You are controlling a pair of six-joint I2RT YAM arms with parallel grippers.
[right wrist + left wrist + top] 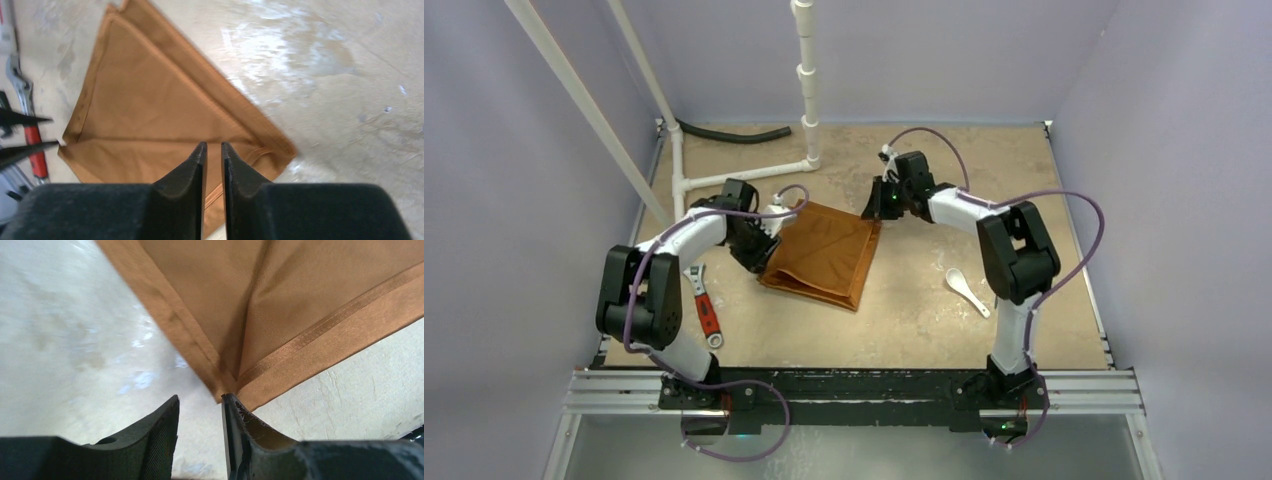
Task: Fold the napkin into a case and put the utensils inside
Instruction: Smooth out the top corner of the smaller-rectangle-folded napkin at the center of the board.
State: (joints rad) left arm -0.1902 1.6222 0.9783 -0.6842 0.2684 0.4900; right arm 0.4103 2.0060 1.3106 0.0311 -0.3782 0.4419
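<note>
Table (924, 325): beige, mottled stone-look top, with pale glare patches.

Napkin (824, 255): rust-orange, folded into a flat layered rectangle, hems showing. It lies on the top between the two sets of jaws. One hemmed corner touches a fingertip of the left gripper (200, 399). The opposite corner lies just beneath the jaws of the right gripper (214, 146).

Red-handled wrench (705, 308): flat on the top, to the left of the left jaws, towards the near edge.

White spoon (965, 290): well to the right of the right jaws.

White pipe frame (744, 176) and black hose (729, 133): beyond the left jaws, by the far edge.
</note>
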